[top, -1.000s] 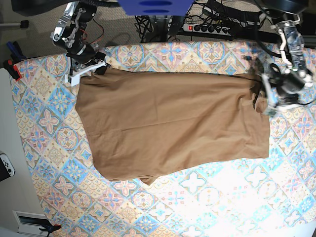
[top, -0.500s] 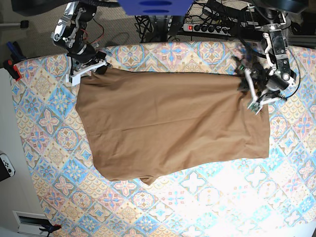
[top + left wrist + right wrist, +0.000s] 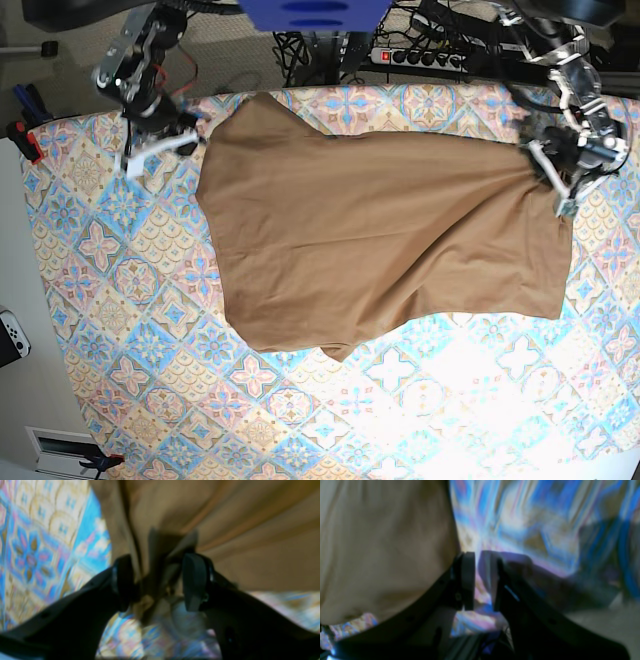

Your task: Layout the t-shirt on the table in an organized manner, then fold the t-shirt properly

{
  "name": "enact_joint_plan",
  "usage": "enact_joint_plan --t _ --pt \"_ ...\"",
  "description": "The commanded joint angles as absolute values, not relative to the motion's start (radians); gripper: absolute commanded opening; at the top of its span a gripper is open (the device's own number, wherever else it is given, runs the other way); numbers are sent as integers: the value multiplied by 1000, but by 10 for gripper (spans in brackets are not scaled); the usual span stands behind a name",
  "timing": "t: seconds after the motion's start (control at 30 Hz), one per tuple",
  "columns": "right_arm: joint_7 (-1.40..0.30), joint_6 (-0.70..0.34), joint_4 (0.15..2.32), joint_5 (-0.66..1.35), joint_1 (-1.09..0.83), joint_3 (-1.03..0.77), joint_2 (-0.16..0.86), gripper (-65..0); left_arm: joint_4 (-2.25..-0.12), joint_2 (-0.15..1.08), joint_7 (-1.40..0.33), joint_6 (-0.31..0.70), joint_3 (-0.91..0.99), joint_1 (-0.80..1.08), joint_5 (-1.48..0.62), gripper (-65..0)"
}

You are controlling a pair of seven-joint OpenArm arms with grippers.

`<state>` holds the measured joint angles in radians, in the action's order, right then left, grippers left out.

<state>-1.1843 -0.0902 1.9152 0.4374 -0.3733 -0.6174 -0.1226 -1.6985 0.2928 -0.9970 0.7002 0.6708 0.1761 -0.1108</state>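
Your left gripper sits at the 3 o'clock edge of the base view. In its wrist view the two black pads stand apart with a bunched fold of the t-shirt between them; creases fan out from that pinch toward 1 o'clock. The cloth looks caught, though blur keeps you from seeing firm contact on both pads.

Your right gripper hangs at 10 o'clock in the base view, just off the shirt's near corner. Its wrist view shows the jaws narrow, a thin slit between the pads, and only patterned table showing through the gap. Tan cloth lies beside the left-hand pad at 9 o'clock, not between the pads. Nothing held there.

The t-shirt lies spread across the upper middle of the table, long axis running 9 to 3 o'clock, slightly tilted. Only the upper corner of the 3 o'clock end is gathered at your left gripper. The 9 o'clock end is loose, with one peak of cloth poking toward 11 o'clock and a small flap hanging at 6 o'clock. Which end is collar and which is hem you cannot tell from these views.

Blue, pink and cream tiles of the table show all round the shirt.
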Motion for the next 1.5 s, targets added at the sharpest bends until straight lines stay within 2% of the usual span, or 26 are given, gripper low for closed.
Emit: enact_joint_plan --t 0.0,0.27,0.43,0.53,0.73,0.87,1.0,1.13,1.23,1.47 --pt "-1170 -101 1936 453 -369 -634 -108 -541 -1745 297 -983 698 677 166 -119 -341" --pt "-1170 -101 1937 453 -366 -696 -101 -541 -1808 280 -984 698 679 166 -125 -341" --pt "-1167 -105 1937 455 -355 -685 -54 -541 -1811 278 -983 698 679 162 -130 -341" --pt "-1145 -107 1937 456 -286 -648 -44 -541 -1845 262 -983 698 679 162 -130 -341" --pt "-1145 -107 1928 460 -176 -447 85 -541 -1897 236 -983 698 679 160 -130 -339" --pt "-1148 -107 1914 461 -10 -453 96 -541 -1897 231 -984 698 679 140 -128 -339" --pt "-1147 -117 1790 461 -1 -464 107 -541 -1897 231 -984 698 679 140 -128 -339" --pt "-1133 -243 1661 460 -1 -470 107 -541 -1897 231 -984 698 680 137 -127 -339" --pt "-1063 -245 1626 458 -7 -464 107 -541 -1897 231 -984 698 680 134 -127 -340" --pt "-1040 -245 1578 456 -54 -398 107 -541 -1899 231 -984 698 680 133 -128 -340"
